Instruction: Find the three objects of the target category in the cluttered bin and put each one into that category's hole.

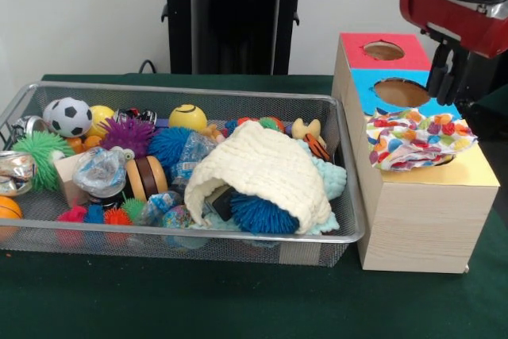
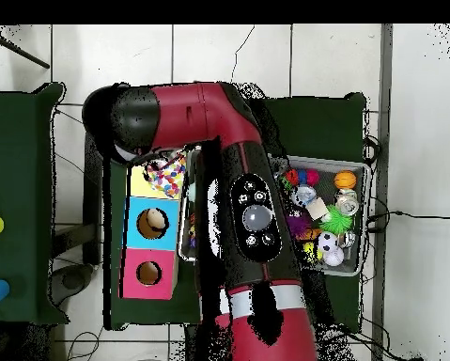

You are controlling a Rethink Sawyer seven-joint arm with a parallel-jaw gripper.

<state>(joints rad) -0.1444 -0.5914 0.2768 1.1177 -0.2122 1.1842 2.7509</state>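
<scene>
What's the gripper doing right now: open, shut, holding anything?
Gripper: above the blue section of the wooden box, beside the colourful cloth; holds nothing visible; shut.

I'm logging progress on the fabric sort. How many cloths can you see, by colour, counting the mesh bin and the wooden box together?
cream cloth: 1
pale blue cloth: 1
multicoloured cloth: 1
Total: 3
</scene>
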